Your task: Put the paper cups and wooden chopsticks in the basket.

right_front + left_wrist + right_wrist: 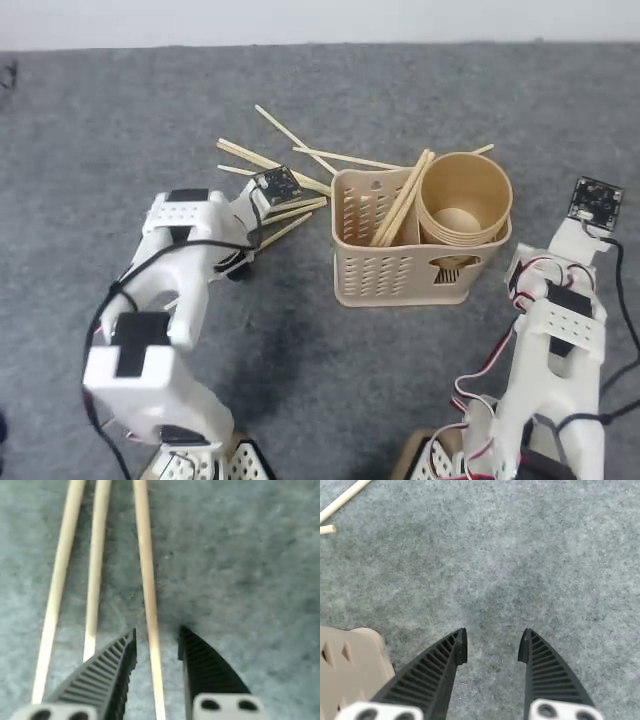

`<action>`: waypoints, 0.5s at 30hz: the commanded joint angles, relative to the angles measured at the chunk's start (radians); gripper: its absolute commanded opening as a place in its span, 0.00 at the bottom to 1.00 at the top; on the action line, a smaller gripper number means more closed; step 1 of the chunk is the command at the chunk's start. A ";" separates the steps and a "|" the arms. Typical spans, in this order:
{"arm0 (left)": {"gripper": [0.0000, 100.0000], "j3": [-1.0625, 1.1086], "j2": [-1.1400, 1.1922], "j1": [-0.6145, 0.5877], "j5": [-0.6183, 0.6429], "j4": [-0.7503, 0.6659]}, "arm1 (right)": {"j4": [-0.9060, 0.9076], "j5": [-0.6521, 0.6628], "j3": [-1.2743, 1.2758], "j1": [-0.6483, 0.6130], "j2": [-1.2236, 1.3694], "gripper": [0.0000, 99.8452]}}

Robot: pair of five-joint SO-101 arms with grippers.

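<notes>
A beige slotted basket [400, 270] stands mid-table with stacked paper cups [465, 200] in its right half and a few wooden chopsticks [400, 200] leaning in its left half. More chopsticks [285, 165] lie scattered on the carpet behind and left of it. My left gripper [157, 640] is down over three chopsticks on the carpet; it is open, its fingers either side of one chopstick [147, 605], the other two [95, 580] beside it. My right gripper [491, 646] is open over bare carpet just right of the basket's corner [350, 665], holding nothing.
Grey carpet covers the whole table. The left arm [180, 270] stands left of the basket, the right arm [560, 330] right of it. Two chopstick ends [340, 502] lie beyond the right gripper. Open carpet lies in front of the basket.
</notes>
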 commanded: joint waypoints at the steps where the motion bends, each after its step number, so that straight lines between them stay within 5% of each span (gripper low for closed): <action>1: 0.10 -0.148 0.071 -0.002 -0.008 0.095 | -0.021 0.012 -0.005 -0.007 -0.010 0.18; 9: 0.01 -0.314 0.213 0.025 -0.009 0.290 | -0.021 0.012 -0.005 -0.007 -0.010 0.18; 15: 0.01 -0.371 0.046 0.020 -0.008 0.354 | -0.021 0.012 -0.005 -0.007 -0.010 0.18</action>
